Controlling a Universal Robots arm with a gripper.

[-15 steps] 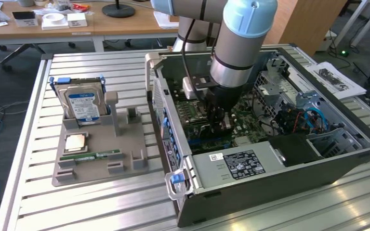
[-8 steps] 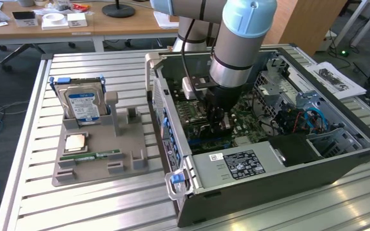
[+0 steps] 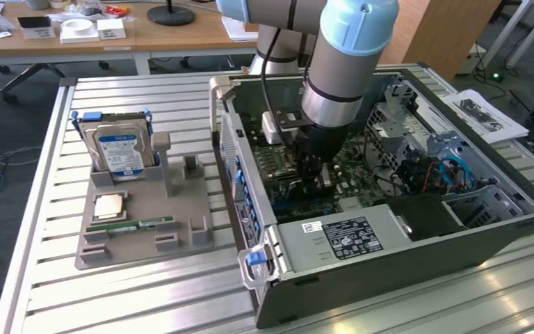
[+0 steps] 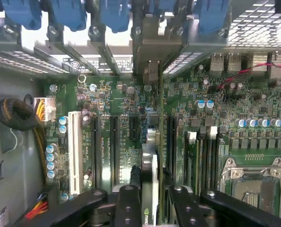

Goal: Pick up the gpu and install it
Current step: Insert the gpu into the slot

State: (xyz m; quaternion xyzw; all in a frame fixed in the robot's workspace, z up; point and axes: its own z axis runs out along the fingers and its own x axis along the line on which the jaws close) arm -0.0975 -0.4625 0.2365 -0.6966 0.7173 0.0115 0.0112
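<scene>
so the gripper [image 4: 150,201] is down inside the open pc case [image 3: 489,240], fingers clamped on the gpu [image 4: 150,175], holding it edge-on over the motherboard [image 4: 254,123], probably so its edge lines up with a slot [image 4: 114,146].

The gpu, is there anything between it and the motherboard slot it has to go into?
Nothing visible does. The gpu stands on edge between the gripper fingers, directly over the motherboard among its expansion slots. Whether it is already seated I cannot tell.
</scene>
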